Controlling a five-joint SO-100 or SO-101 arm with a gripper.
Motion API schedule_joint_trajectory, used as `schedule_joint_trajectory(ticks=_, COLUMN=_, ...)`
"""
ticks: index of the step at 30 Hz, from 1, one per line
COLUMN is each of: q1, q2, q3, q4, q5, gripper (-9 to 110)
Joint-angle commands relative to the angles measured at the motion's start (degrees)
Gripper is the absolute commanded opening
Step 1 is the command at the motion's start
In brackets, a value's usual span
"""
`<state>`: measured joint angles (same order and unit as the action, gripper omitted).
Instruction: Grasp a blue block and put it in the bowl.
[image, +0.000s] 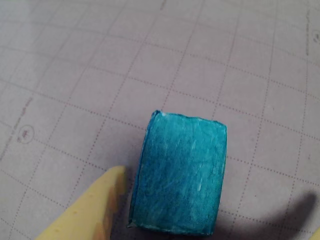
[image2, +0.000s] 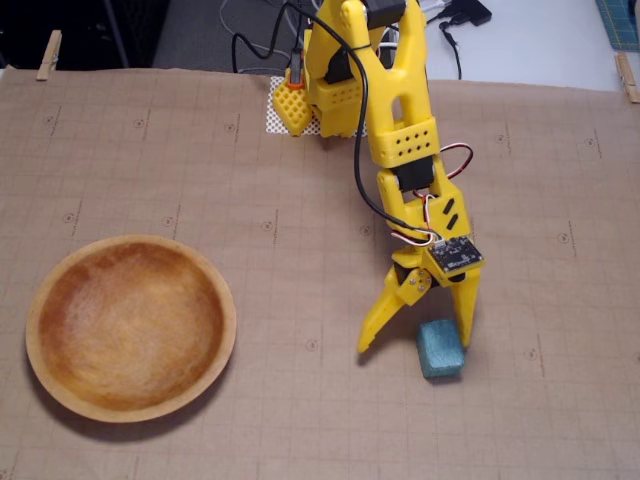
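Tool (image2: 415, 338) spread wide over the blue block (image2: 439, 348) near the table's (image2: 300, 420) front edge, gripping nothing; only the fixed view shows the bowl (image2: 131, 326) front-left.

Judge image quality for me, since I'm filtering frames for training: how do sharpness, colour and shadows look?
Wrist view: soft, purplish cast, blue block oversaturated, dark shadow at lower right. Fixed view: sharper, even light, faint shadows under the bowl and gripper.

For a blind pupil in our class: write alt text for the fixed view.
A yellow robot arm's open gripper straddles a small blue block on a brown gridded mat. An empty wooden bowl sits apart at the left.
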<state>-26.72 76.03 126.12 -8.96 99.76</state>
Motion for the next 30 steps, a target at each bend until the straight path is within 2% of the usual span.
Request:
schedule_joint_trajectory(ticks=1, q1=-0.09, q2=1.23, q3=-2.99, q4=-0.53, q5=0.44, gripper=54)
schedule_joint_trajectory(ticks=9, q1=-0.09, q2=1.14, q3=-3.34, q4=-0.53, q5=0.44, gripper=53)
schedule_joint_trajectory(ticks=18, q1=0.09, q2=1.14, q3=-2.90, q4=-0.53, q5=0.35, gripper=35)
schedule_joint_trajectory(ticks=30, q1=0.35, q2=1.14, q3=-2.64, q4=-0.44, q5=-0.35, gripper=21)
